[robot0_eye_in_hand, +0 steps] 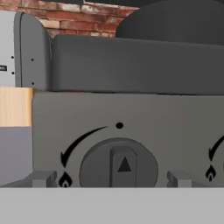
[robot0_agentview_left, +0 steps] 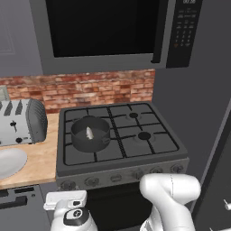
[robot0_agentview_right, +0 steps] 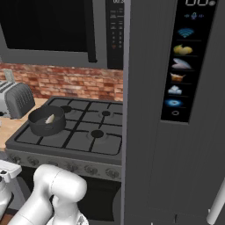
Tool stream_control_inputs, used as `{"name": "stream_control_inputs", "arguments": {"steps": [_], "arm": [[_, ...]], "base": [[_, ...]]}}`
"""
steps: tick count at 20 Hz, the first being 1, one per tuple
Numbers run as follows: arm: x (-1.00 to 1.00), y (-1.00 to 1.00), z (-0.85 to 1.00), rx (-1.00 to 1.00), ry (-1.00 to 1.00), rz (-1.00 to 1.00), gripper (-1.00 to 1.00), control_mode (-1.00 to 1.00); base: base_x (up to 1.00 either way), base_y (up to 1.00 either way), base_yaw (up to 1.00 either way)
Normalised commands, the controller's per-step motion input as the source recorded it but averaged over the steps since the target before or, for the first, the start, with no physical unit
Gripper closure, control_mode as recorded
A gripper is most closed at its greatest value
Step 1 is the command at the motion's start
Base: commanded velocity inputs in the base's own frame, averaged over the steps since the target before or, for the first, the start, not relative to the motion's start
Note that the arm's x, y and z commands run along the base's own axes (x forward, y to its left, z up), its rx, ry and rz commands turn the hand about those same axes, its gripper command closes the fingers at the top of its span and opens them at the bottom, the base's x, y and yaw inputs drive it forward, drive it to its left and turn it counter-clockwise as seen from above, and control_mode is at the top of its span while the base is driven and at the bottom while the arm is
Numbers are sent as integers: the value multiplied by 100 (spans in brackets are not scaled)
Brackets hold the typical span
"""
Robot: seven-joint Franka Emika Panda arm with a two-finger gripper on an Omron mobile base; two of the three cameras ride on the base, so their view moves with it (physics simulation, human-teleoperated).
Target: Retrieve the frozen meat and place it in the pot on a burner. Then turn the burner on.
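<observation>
Your pot (robot0_agentview_left: 90, 134) is a round, low, dark grey metal vessel sitting on the front-left burner (robot0_agentview_left: 70, 140) of the cooktop, on the black grate bars. Inside it lies the frozen meat (robot0_agentview_left: 89, 133), a slim, pale, silvery-white fish-like sliver, far smaller than the pot; from the right base view you see it (robot0_agentview_right: 50, 118) against the inner wall of the pot (robot0_agentview_right: 46, 121). The other burners carry small round dark caps under the grates.

To the left of the stove you have a wooden tabletop (robot0_agentview_left: 43, 155) with a ribbed silver toaster (robot0_agentview_left: 21, 122) and the curved edge of a white plate (robot0_agentview_left: 10, 163). A red brick backsplash (robot0_agentview_left: 90, 89) runs behind, and a dark microwave (robot0_agentview_left: 113, 29) hangs above. To the right stands a tall grey refrigerator (robot0_agentview_right: 176, 132), whose door panel shows a column of lit icons.

Your hand (robot0_eye_in_hand: 113, 178) is down at the stove's front panel, level with a row of knobs. In the hand view a round dark knob (robot0_eye_in_hand: 118, 165) with a raised bar and a triangle mark sits straight ahead, centred between the two fingertips (robot0_eye_in_hand: 43, 179), which stand wide apart on either side of it. A curved arrow and a flame symbol are printed beside it. The hand holds nothing, and you cannot tell whether the fingertips touch the panel.
</observation>
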Motion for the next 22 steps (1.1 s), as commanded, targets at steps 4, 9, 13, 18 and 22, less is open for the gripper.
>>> {"name": "stream_control_inputs", "arguments": {"steps": [4, 9, 13, 18, 22], "arm": [[1, 0, 0, 0, 0, 0, -100, -100], [1, 0, 0, 0, 0, 0, -100, -100], [4, -3, -2, 0, 0, 0, -100, -100], [10, -5, -2, 0, 0, 0, -100, -100], [6, 0, 0, 0, 0, 0, -100, -100]], "base": [[0, 0, 0], [0, 0, 0], [0, 0, 0], [0, 0, 0], [0, 0, 0]]}}
